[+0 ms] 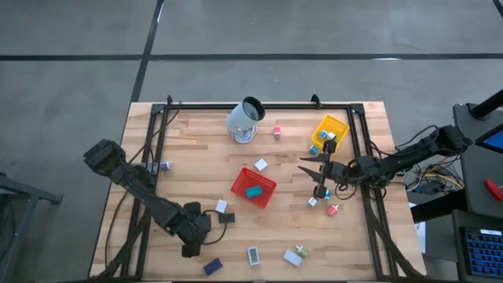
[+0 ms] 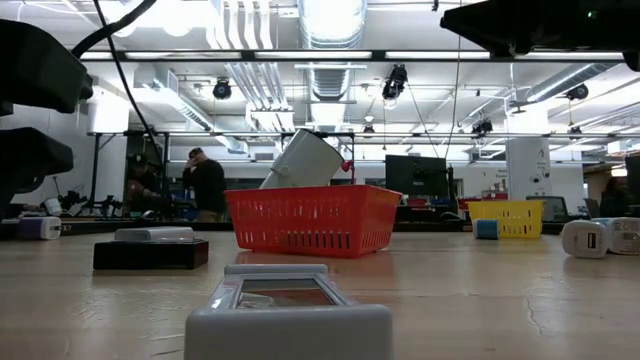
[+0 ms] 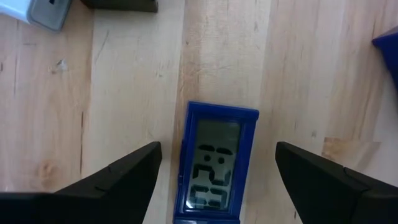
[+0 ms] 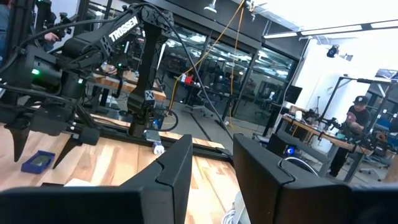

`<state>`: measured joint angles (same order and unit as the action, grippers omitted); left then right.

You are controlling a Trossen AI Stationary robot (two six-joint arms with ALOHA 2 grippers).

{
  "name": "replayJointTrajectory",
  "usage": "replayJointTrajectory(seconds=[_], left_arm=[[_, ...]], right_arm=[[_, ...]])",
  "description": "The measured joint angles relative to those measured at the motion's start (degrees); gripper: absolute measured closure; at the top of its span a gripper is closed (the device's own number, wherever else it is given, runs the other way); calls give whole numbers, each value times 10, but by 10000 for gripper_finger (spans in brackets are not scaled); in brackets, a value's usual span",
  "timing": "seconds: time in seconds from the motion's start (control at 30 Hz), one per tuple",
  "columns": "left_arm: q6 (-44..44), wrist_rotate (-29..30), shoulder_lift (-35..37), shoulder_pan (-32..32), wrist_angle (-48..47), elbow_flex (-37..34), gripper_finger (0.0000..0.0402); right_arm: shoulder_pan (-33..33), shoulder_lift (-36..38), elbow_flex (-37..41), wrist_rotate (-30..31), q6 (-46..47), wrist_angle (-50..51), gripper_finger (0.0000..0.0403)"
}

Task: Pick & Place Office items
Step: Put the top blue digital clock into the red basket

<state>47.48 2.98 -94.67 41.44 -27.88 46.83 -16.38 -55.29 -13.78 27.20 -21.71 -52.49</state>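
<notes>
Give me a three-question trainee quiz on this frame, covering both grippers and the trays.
1. What lies between the open fingers of the left gripper?
2. What is inside the red tray? A) a teal block B) a pink block C) nothing
3. True or false: the right gripper hangs over the red tray.

Key:
1. The blue clock, flat on the table.
2. A, the teal block.
3. False: it is beside the red tray, on the side toward the yellow tray.

Pale butcher-block wood table point(image 1: 196, 149), planked, matt, faint grain. Red mesh tray point(image 1: 253, 187) and yellow mesh tray point(image 1: 329, 132), plastic lattice. Blue digital clock point(image 3: 216, 160), glossy plastic casing, grey LCD face. Grey-white lamp point(image 1: 244, 119), smooth, matt.
</notes>
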Motion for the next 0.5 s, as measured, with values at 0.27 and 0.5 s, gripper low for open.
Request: replayJointTrajectory(seconds=[0.27,0.5], left_arm=[[17,22,-1,11,-1,-1,78],[23,35,-1,16,-6,-2,129]], right_arm=[[0,0,0,0,0,0,303],[0,0,0,0,-4,0,313]])
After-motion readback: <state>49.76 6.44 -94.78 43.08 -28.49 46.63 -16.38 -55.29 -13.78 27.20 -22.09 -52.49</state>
